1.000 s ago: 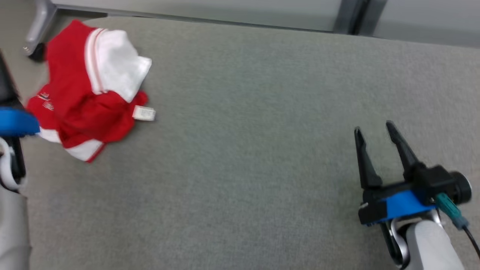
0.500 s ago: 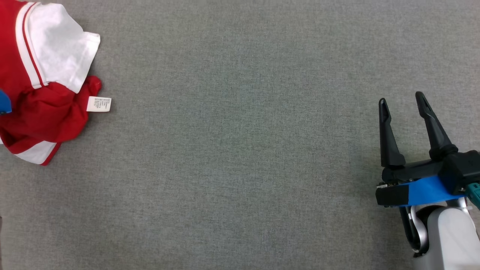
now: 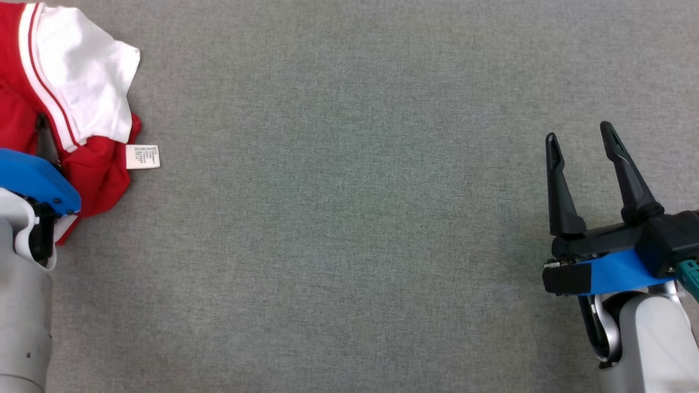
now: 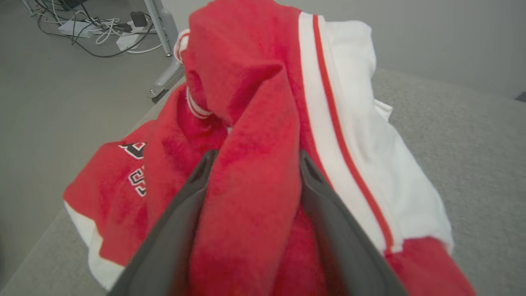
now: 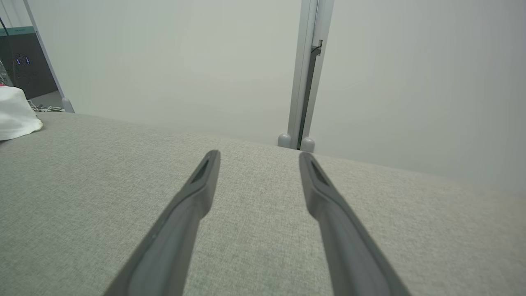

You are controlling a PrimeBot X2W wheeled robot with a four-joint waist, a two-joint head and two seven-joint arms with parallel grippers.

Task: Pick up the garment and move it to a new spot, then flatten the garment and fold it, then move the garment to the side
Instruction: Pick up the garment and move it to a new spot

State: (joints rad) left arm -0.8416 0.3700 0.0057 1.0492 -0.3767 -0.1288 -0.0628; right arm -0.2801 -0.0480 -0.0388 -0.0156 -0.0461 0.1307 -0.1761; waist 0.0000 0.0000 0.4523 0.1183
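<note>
The garment [image 3: 82,71] is a red and white top, crumpled at the far left of the grey fabric-covered table [image 3: 349,218]. In the left wrist view my left gripper [image 4: 254,164] stands open, its two fingers astride a raised red fold of the garment [image 4: 246,82]. The head view has that arm's blue housing [image 3: 33,180] over the garment's lower edge, with one dark finger [image 3: 46,142] against the red cloth. My right gripper [image 3: 580,134] is open and holds nothing, far right over bare table. The right wrist view shows the right gripper [image 5: 259,155] open, and a white bit of garment [image 5: 16,115] far left.
A white care label [image 3: 142,156] sticks out of the garment on the table. Beyond the table's left edge lie cables [image 4: 94,33] and a metal leg [image 4: 164,45] on the floor. A pale wall with a metal post [image 5: 306,82] stands behind the far edge.
The head camera has tilted down and right, shifting the whole picture. My left arm has come in at the lower left, onto the garment. The right gripper stays open.
</note>
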